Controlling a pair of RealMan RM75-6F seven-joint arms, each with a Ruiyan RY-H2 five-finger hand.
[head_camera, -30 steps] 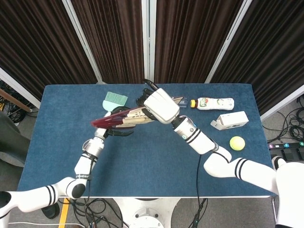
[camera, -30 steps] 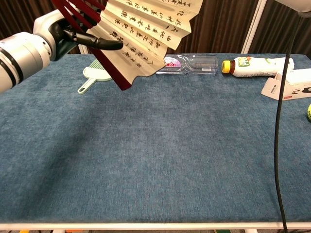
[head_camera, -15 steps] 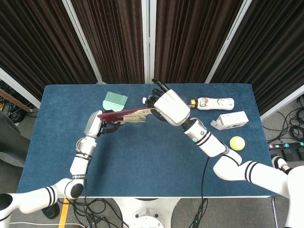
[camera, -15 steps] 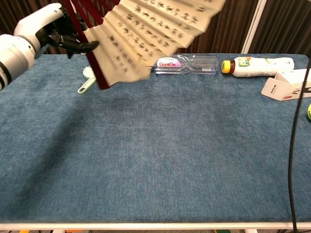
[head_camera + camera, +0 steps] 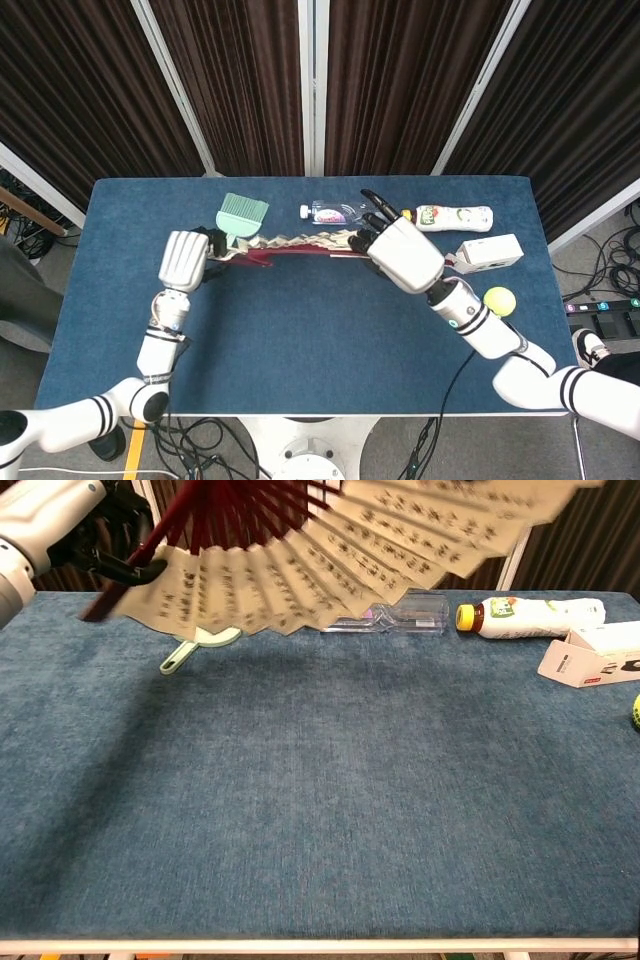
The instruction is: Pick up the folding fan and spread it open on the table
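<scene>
fan [image 5: 330, 565] spread wide in the air over the far table [image 5: 320, 810]; left hand [image 5: 185, 259] and right hand [image 5: 400, 250] each grip an end, fingers closed round it.

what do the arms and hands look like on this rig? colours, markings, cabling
Both arms are glossy white tubular segments with black bands at the joints. The left hand and right hand have white, boxy back shells and black fingers. A thin black cable runs down from the right arm to the table's front edge. No sleeves or logos can be made out.
</scene>
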